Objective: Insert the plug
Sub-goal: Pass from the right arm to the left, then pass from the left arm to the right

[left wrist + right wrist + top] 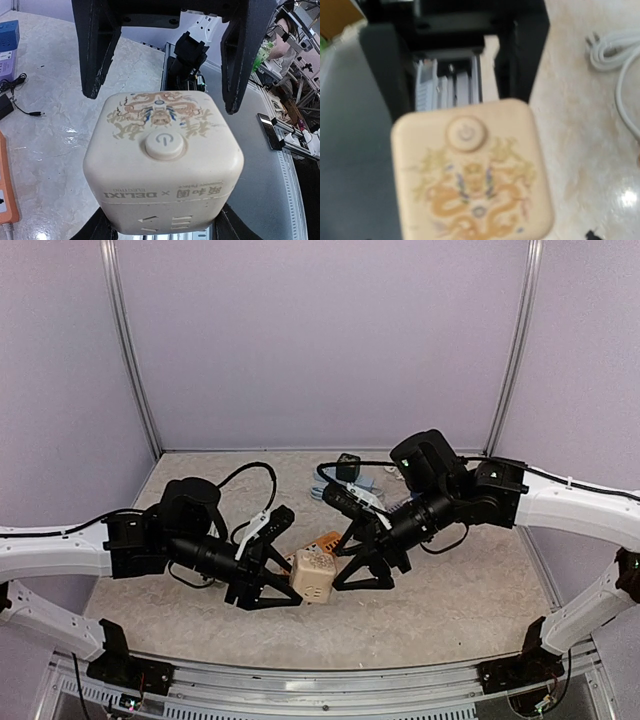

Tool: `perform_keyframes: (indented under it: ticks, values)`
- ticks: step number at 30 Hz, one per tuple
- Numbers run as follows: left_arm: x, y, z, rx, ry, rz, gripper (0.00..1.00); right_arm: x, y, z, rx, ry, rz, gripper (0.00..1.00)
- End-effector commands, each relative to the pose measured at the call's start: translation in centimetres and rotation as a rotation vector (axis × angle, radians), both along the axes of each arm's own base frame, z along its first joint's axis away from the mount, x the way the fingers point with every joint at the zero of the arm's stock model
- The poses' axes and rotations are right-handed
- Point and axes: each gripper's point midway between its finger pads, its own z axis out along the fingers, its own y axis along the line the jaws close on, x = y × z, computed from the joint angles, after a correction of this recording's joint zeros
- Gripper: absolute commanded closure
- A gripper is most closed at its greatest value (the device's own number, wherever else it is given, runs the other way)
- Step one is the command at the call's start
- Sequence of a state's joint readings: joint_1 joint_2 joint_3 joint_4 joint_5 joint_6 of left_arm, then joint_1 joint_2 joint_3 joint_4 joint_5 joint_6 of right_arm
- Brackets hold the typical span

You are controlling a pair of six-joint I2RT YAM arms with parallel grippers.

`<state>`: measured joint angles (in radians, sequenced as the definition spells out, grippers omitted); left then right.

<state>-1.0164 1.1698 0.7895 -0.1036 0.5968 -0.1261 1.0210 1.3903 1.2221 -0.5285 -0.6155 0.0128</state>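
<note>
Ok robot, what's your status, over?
Left gripper shut on socket cube. Right gripper open, just off it. White plug lies aside, not in. Nothing seen blocking.

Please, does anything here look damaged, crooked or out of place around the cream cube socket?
Nothing stands out. The cube socket sits square between the left fingers, with no visible damage, and the right fingers stand open around its far end.

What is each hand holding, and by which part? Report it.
Left hand grips the cream cube socket by two opposite side faces. Right hand stands open at the cube, holding nothing.
</note>
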Motion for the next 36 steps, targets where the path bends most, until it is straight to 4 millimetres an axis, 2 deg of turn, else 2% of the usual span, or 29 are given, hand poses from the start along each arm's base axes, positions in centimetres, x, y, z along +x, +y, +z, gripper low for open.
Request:
perform_keyframes:
  ticks: [1, 10, 22, 36]
  values:
    - [-1.1, -0.3, 0.4, 0.017, 0.014, -0.069, 0.80, -0.3, -0.4, -1.4, -0.101, -0.013, 0.028, 0.12]
    - [-1.3, -1.5, -0.8, 0.060, 0.038, -0.104, 0.81, -1.0, 1.0, -2.0, -0.119, -0.011, 0.088, 0.11]
    - [-1.5, -1.8, -1.0, 0.052, 0.048, -0.118, 0.81, -1.5, 2.6, -2.5, -0.101, -0.006, 0.130, 0.11]
    - [-1.3, -1.9, -0.6, 0.025, 0.026, -0.111, 0.83, -2.1, 2.7, -3.4, -0.094, 0.030, 0.153, 0.22]
